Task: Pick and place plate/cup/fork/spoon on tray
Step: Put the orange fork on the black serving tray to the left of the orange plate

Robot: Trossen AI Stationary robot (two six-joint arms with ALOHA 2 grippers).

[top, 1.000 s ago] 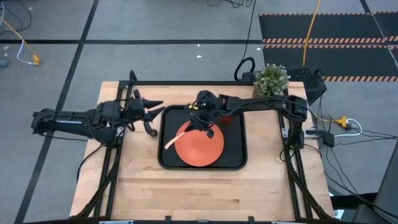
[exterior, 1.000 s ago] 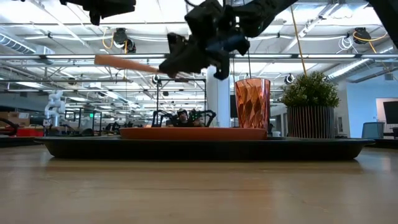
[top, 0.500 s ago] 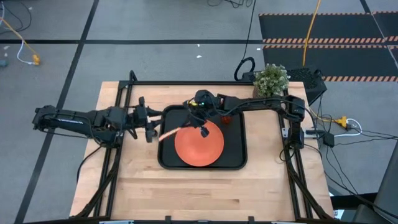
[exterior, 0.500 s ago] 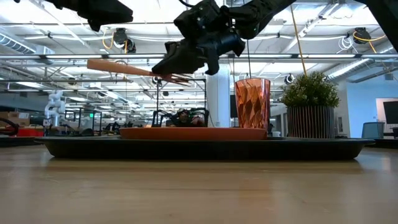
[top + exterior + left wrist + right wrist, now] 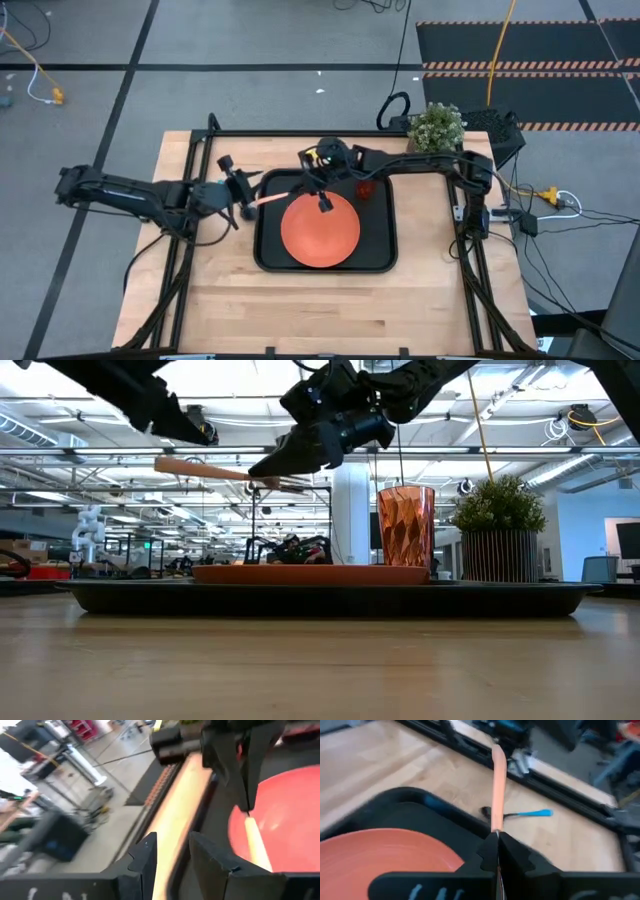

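Gripping the fork [image 5: 272,197] by its metal end, the right pincer [image 5: 318,190] holds it level above the tray's [image 5: 380,240] left edge, while the left pincer [image 5: 238,193] waits half-open beside its handle, seemingly for a handover.

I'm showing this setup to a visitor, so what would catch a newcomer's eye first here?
The fork held in the air above the tray's left rear corner, pinched in the right gripper, tan handle pointing at the left gripper just off the tray's left edge. Next, the orange plate in the middle of the tray, with the cup behind it. The spoon lies on the table.
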